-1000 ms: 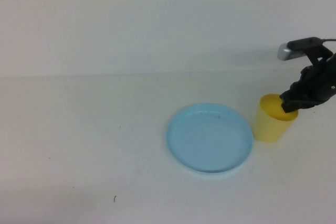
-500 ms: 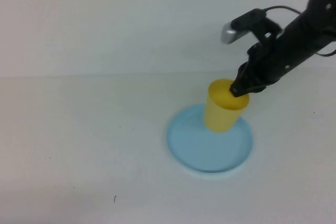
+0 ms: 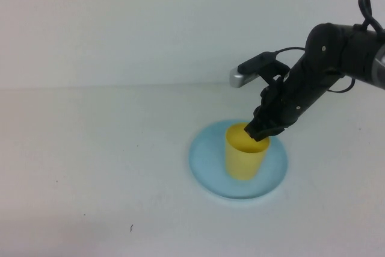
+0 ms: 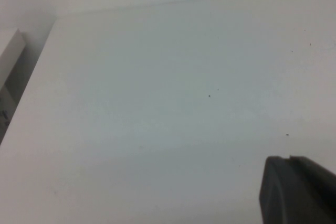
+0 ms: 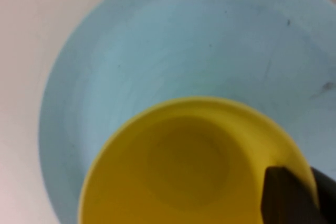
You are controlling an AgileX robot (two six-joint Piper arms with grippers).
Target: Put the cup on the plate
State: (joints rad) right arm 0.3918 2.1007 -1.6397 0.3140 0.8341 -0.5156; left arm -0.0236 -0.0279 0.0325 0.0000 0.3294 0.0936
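Observation:
The yellow cup (image 3: 245, 158) stands upright over the middle of the light blue plate (image 3: 207, 167), at or just above its surface. My right gripper (image 3: 260, 130) is shut on the cup's far right rim, one finger inside the cup and one outside. In the right wrist view the cup's (image 5: 178, 166) open mouth fills the lower part, with the plate (image 5: 157, 51) around and beneath it and a dark finger (image 5: 286, 195) against the rim. My left gripper (image 4: 290, 160) is shut over bare white table, away from both things; it does not show in the high view.
The white table (image 3: 90, 148) stretches to the left and front of the plate. A pale wall (image 3: 150, 22) rises behind the table's far edge. A grey edge (image 4: 8, 72) shows at the side of the left wrist view.
My right gripper has carried the cup leftwards from beside the plate's right edge, over the rim, and lowered it onto the plate's middle. The left gripper has not changed.

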